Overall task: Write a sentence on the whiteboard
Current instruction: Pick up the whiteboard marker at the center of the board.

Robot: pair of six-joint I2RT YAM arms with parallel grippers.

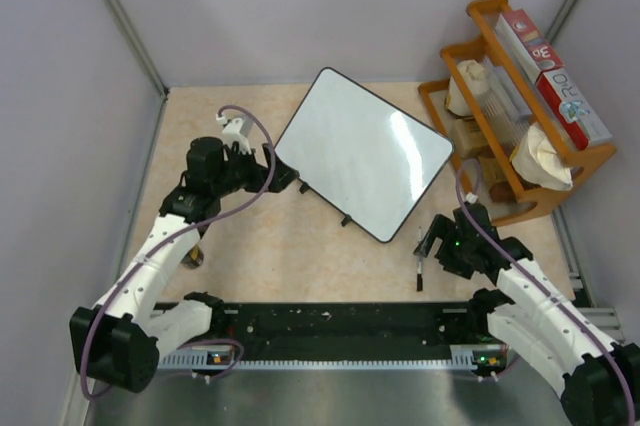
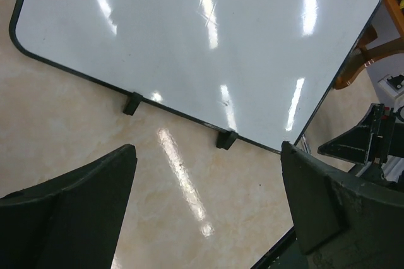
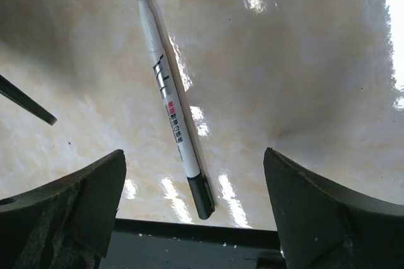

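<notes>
R fingers (image 3: 82,199) are spread wide, nothing between them, hanging over the marker (image 3: 169,98). It lies flat on the table (image 1: 300,246) toward the near-right corner, writing tip pointing away and dark butt end just beside the black strip (image 1: 330,321) along the near edge. L fingers (image 2: 95,187) are also apart and empty, facing the footed long edge of the whiteboard (image 1: 362,151). The board lies face up, turned at an angle, in the far-middle part of the table, one corner close to the wooden rack (image 1: 520,146) at the right edge.

Risks, as I judge them:
- Marker is thin, round and flat on a glossy top, so the pads may hit the table first or knock it into a roll, prob. toward the strip.
- It sits skewed w/ respect to the finger gap. An off-axis pinch could spin it, or catch only the butt end, giving a wobbly tip for writing.
- Tip looks bare, so a drag across the table would smear or dry it.
- Board isn't held by anything. Pen pressure could push it toward the rack, or rock it on its feet, making letters skid.
- Both arms meeting over the board could collide or tangle cables.
</notes>
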